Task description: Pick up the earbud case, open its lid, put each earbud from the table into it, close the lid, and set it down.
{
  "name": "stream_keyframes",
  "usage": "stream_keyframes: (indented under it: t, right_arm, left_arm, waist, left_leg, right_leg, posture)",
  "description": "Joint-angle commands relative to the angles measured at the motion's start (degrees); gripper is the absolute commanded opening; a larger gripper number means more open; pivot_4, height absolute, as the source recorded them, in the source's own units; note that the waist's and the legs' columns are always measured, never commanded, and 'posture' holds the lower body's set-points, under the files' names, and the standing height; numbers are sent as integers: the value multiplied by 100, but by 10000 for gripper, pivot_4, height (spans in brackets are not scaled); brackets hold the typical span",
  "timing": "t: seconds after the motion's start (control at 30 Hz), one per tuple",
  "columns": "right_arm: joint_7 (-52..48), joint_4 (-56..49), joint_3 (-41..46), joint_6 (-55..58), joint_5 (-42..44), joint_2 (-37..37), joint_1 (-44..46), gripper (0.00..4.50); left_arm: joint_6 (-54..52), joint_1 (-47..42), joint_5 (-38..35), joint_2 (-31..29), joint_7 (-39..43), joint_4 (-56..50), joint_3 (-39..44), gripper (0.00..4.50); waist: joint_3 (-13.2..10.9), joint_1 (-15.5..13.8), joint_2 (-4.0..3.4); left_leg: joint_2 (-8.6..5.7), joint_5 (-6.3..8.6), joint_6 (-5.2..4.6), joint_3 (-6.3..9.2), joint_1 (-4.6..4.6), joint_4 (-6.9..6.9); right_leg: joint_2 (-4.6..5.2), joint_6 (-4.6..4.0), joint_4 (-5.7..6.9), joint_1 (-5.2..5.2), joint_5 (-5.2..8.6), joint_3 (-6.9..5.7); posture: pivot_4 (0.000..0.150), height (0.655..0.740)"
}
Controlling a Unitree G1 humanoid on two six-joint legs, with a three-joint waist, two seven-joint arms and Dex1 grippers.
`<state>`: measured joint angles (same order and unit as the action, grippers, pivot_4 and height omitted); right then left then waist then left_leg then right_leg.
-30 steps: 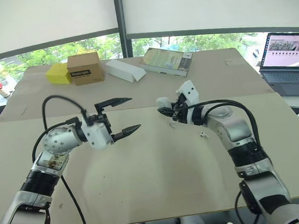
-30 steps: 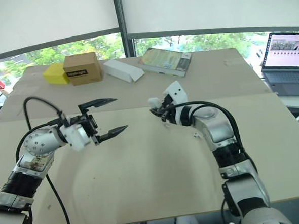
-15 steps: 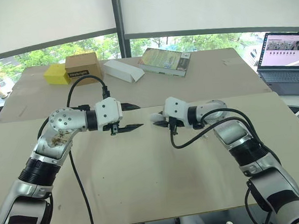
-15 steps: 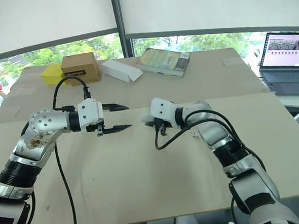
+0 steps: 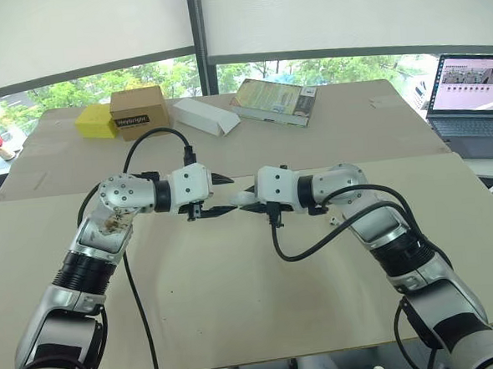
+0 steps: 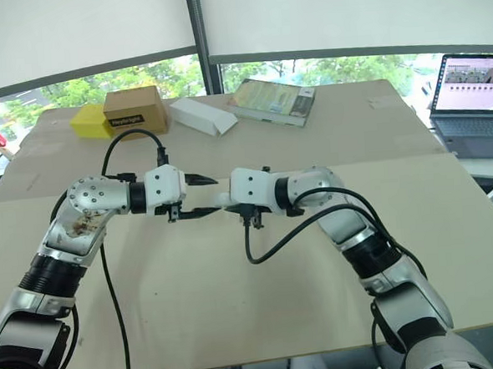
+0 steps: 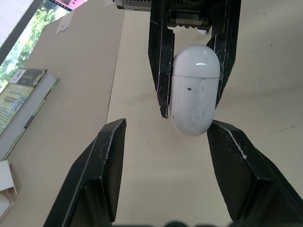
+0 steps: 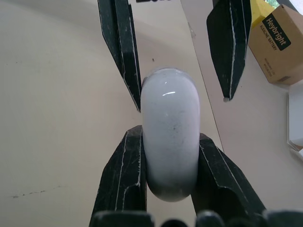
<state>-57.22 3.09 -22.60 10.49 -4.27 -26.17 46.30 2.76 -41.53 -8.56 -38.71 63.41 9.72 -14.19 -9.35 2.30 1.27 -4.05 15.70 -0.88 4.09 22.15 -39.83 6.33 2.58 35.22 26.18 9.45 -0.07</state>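
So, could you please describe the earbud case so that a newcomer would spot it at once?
Look above the middle of the tan table. The earbud case is the glossy white, pill-shaped capsule clamped in the right tool; unlike the boxes and book at the far edge, it is held off the table.

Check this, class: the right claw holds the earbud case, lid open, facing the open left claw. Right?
No: the lid is shut, as the left wrist view shows. The right claw holds the earbud case, facing the open left claw.
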Motion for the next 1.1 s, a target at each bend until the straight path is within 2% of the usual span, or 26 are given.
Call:
stream_keyframes:
  t: [0.03,0.6,0.7,0.8,1.07,1.1]
  right_arm:
    - [-14,-215,21,69,-5,74,124,8009]
    - [-14,-95,-25,76,-187,180,93,8009]
    - [-6,-78,-19,67,-209,204,93,8009]
    - [-2,-61,-13,57,-216,217,88,8009]
    - [77,56,120,80,-224,276,138,8009]
    - [128,69,189,55,-199,293,145,13009]
  left_arm:
    - [84,-200,16,71,0,-125,183,28027]
    - [38,-241,177,233,120,-159,178,28027]
    - [79,-242,157,257,164,-171,186,19143]
    - [67,-256,185,285,194,-171,194,5909]
    - [-46,-231,314,300,147,-144,206,5472]
    - [-127,-225,273,317,134,-128,240,5473]
  waist:
    - [0,1,0]
    - [0,2,0]
    - [0,-1,0]
    - [0,3,0]
    - [0,3,0]
    - [0,2,0]
  left_leg:
    - [0,0,0,0,0,0]
    - [-1,0,0,0,0,-1]
    - [-1,0,0,0,0,-1]
    - [-1,0,0,0,0,-2]
    - [-1,0,0,0,0,-2]
    - [-1,0,0,0,0,-2]
  right_leg:
    - [0,0,0,0,0,0]
    - [1,0,2,0,0,0]
    - [1,0,2,0,0,0]
    - [1,0,3,0,0,0]
    - [1,0,4,1,0,0]
    - [2,0,3,0,0,0]
  posture:
    - [1500,7400]
    - [1500,7400]
    - [1500,7400]
    - [1500,7400]
    - [1500,7400]
    - [1500,7400]
